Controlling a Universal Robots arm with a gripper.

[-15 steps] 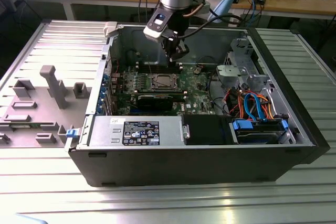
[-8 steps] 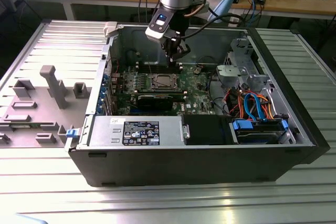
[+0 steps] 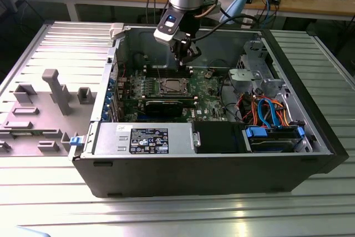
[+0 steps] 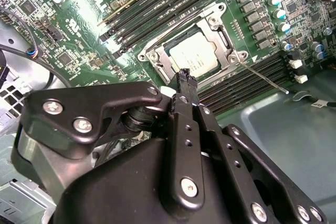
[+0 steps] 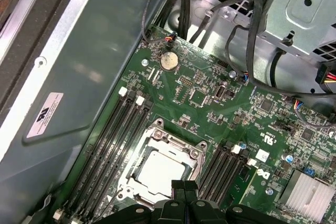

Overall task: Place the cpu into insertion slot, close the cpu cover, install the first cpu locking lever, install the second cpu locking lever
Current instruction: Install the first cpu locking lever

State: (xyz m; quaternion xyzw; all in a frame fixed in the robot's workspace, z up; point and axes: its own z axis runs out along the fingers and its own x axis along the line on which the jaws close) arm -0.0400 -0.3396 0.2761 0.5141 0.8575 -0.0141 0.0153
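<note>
The cpu [image 4: 193,56] [image 5: 157,174], a silvery square, lies in the insertion slot [image 3: 161,89] on the green board. The cpu cover [image 4: 223,22] [image 5: 176,141] is down flat around it as a metal frame. A thin locking lever [image 4: 262,77] sticks out from the socket's corner across the black memory slots. My gripper [image 3: 184,58] [image 4: 186,75] [image 5: 184,185] hangs just above the socket, off one edge of the chip. Its fingertips are pressed together and hold nothing.
The open computer case [image 3: 310,137] lies on a ribbed metal table. Memory slots [image 5: 107,145] flank the socket on both sides. Black cables [image 5: 247,40] and a metal drive cage [image 5: 299,9] stand near the board. A power supply [image 3: 144,139] lines the case's front wall.
</note>
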